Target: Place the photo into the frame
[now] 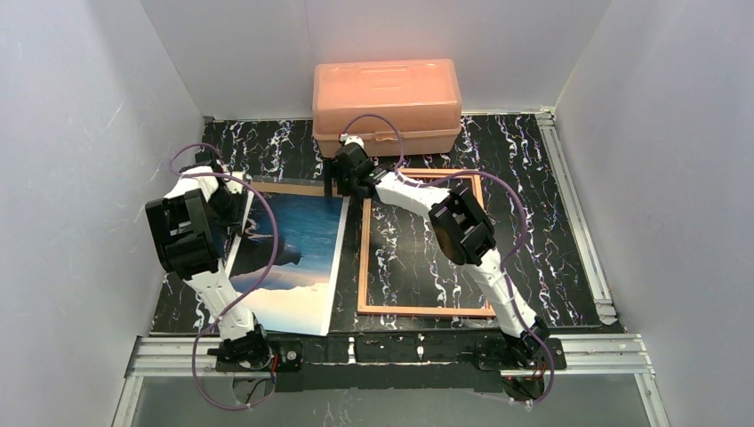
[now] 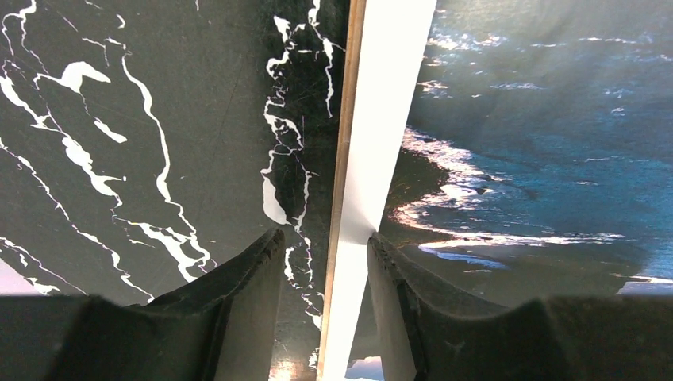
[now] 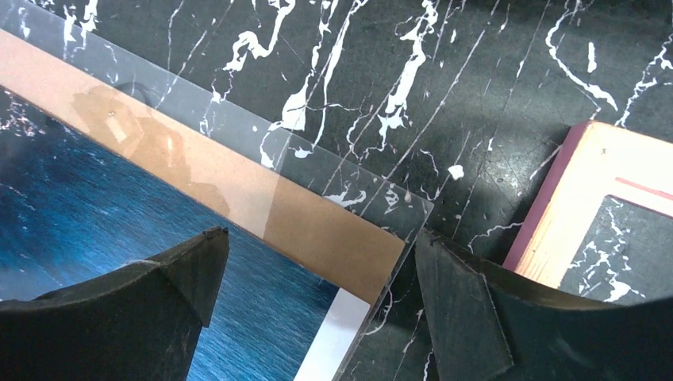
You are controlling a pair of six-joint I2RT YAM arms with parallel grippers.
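- The photo (image 1: pixel 298 258) lies face up on the left half of the black marbled table (image 1: pixel 533 205). Its long axis runs from the near edge towards the far wall, with the near end swung slightly left.
- It rests on a brown backing board (image 3: pixel 238 186), which shows as a strip past the photo's far edge.
- A clear sheet (image 3: pixel 349 186) lies over that far strip of board. Its corner reaches past the board onto the table.
- The frame (image 1: pixel 425 310) lies flat just to the right of the photo, tan-orange back upward. Its long axis also runs near to far, and the marble shows through its opening.
- The right wrist view shows a pink side edge on the frame's corner, near the board's corner but apart from it.
- The left gripper (image 2: pixel 325 274) sits at the photo's left edge. Its fingers (image 2: pixel 246 309) are apart and straddle the white border and the board's edge. Whether they touch the paper is hard to tell.
- The right gripper (image 3: pixel 317 278) hovers over the far right corner of the photo and board. Its fingers (image 3: pixel 468 317) are spread wide and hold nothing.
- A salmon-pink lidded box (image 1: pixel 387 102) stands against the far wall.
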